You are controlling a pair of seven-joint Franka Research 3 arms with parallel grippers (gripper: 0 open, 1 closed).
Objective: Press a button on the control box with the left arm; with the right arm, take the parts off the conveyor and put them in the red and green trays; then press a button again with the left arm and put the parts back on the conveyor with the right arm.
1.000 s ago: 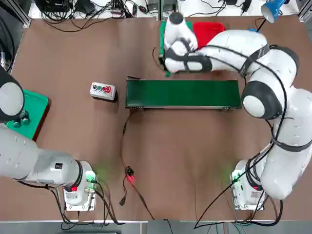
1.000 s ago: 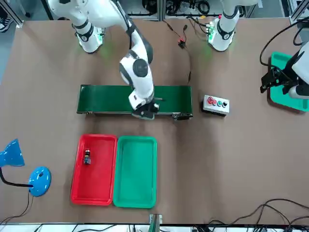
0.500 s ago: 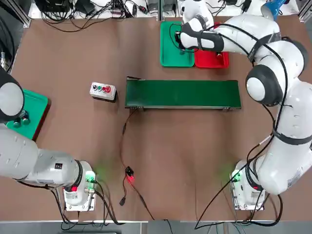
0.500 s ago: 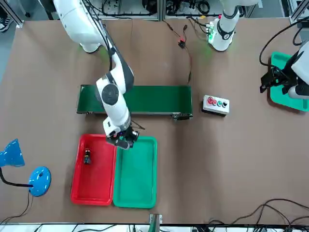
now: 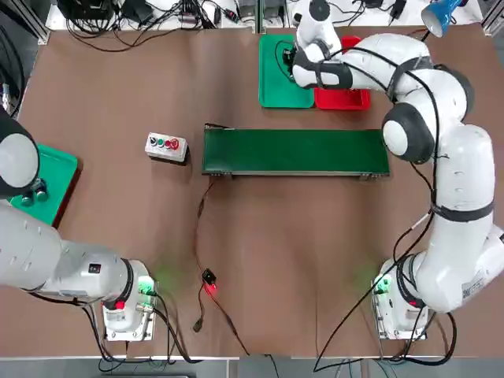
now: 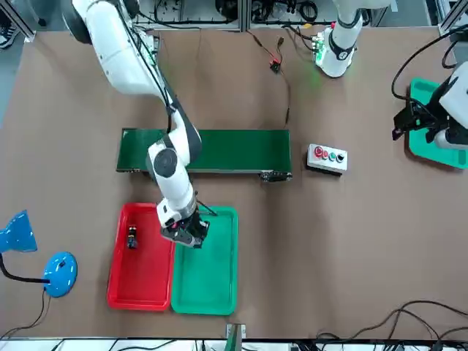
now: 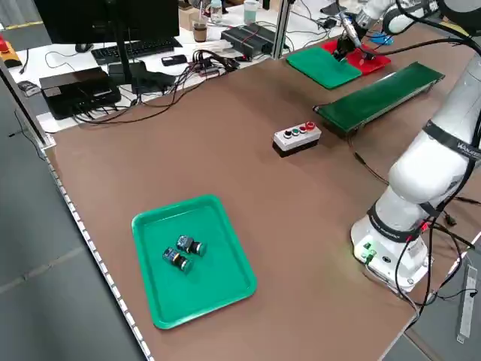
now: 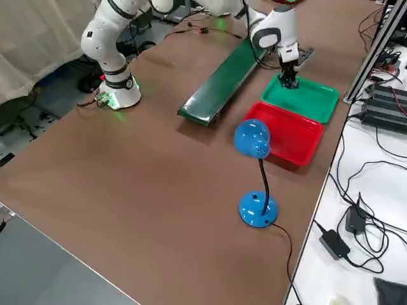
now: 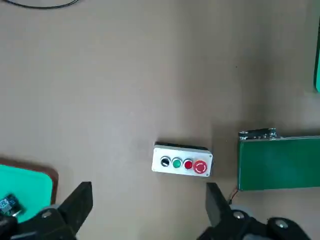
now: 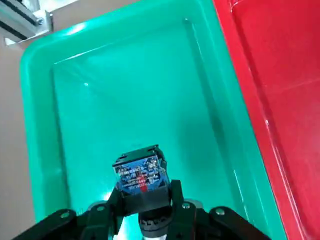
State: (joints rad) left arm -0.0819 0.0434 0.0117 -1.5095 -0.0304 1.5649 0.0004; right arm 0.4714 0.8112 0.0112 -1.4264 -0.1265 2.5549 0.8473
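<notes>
Over the green tray (image 6: 207, 281), the right gripper (image 10: 147, 200) has lowered; it grips a part (image 10: 142, 172).

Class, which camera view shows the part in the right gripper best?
The right wrist view: the part fills the space between the right gripper's fingers, its printed face clear. In the other views I can hardly make it out.

We're in a robotics lab, folks: two white robot arms, (image 5: 465, 197) at three o'clock and (image 5: 71, 260) at eight o'clock seen from above, share a brown-topped bench (image 5: 268, 252)! From the left side, a monitor (image 7: 113, 19) and keyboard (image 7: 135, 50) at eleven o'clock sit beside tangled cables (image 7: 203, 68)!
</notes>
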